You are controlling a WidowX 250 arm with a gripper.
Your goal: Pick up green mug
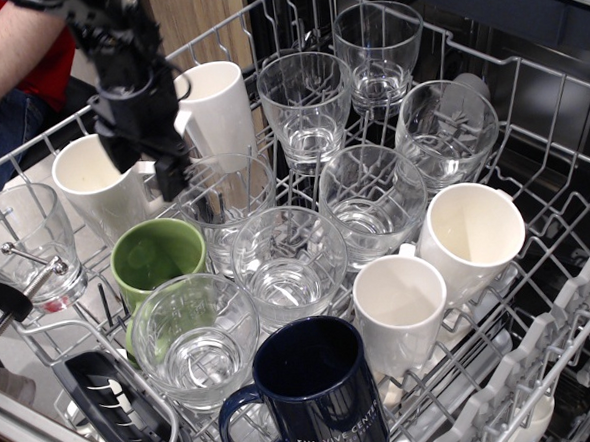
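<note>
The green mug [155, 258] stands upright in the dishwasher rack [526, 67] at the left, opening up, its lower side hidden behind a clear glass mug [195, 339]. My black gripper [142, 168] hangs above and just behind the green mug, over the handle of a white mug [97, 183]. Its jaws are open and hold nothing. It does not touch the green mug.
Several clear glasses [289, 261] fill the rack's middle and back. White mugs stand at the back [216, 101] and the right [471, 235], [399, 310]. A dark navy mug [320, 385] stands at the front. A person's arm [8, 38] is at the top left.
</note>
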